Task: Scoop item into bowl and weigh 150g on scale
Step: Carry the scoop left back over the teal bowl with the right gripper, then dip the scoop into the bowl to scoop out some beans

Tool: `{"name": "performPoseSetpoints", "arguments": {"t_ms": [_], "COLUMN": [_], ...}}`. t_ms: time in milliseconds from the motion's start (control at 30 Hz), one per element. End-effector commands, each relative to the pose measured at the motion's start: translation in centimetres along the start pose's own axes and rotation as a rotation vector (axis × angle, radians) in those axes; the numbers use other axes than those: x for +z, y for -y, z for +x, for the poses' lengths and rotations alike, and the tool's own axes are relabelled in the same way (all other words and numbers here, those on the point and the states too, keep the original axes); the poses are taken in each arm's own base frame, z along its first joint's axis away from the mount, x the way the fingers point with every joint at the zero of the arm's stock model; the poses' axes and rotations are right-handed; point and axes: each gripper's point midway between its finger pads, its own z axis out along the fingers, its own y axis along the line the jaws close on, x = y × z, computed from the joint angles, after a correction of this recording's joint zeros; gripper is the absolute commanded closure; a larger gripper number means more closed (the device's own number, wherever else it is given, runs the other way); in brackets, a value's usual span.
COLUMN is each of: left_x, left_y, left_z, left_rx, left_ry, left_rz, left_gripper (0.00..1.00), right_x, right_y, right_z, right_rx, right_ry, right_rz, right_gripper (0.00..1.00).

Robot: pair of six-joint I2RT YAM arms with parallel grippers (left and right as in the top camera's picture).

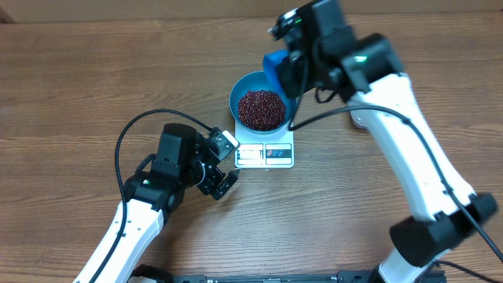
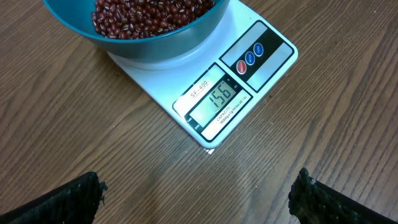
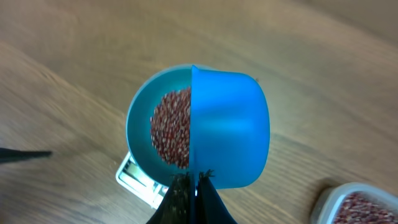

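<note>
Right gripper (image 3: pixel 193 185): fingers pressed together, pinching the edge of a small blue scoop (image 3: pixel 230 130). The scoop hangs over the right half of the bowl (image 3: pixel 138 118), its smooth outer side facing the wrist camera; its contents are not visible.

Left gripper (image 2: pixel 199 205): fingers spread wide, holding nothing and touching nothing. It is low over the table (image 1: pixel 78 79), just in front of the scale (image 2: pixel 264 59), at its left front corner in the overhead view.

Readable writing: the scale display shows "156", and the label above it reads "SF-400". The fine print under the display is too small to read. There are three round buttons to the right of the display, one red and two blue.

The bowl is blue and sits on the back of the white scale, overhanging its platform. The beans (image 2: pixel 149 15) form a dark red-brown heap in the middle of the bowl.

Surroundings: a clear tub (image 3: pixel 329 200) holding more beans sits at the lower right of the right wrist view, apart from the bowl. A black cable (image 1: pixel 118 145) loops from the left arm. The right arm hides the tub in the overhead view.
</note>
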Motion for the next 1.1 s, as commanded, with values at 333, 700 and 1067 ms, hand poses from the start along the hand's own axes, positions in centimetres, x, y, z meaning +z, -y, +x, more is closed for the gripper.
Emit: {"name": "performPoseSetpoints", "arguments": {"t_ms": [333, 700, 1067], "left_x": [0.2, 0.2, 0.2], "left_y": [0.0, 0.0, 0.0], "left_z": [0.4, 0.4, 0.4], "left_rx": [0.012, 0.012, 0.012], "left_ry": [-0.012, -0.011, -0.011], "left_rz": [0.003, 0.004, 0.004], "left_gripper": [0.00, 0.00, 0.01], "right_x": [6.0, 8.5, 10.3], "right_y": [-0.4, -0.4, 0.3], "right_z": [1.6, 1.3, 2.5], "right_rx": [-0.089, -0.089, -0.092], "right_ry": [-0.126, -0.125, -0.181], "right_rz": [0.210, 0.216, 0.250], "right_gripper": [0.96, 0.96, 0.96]}}
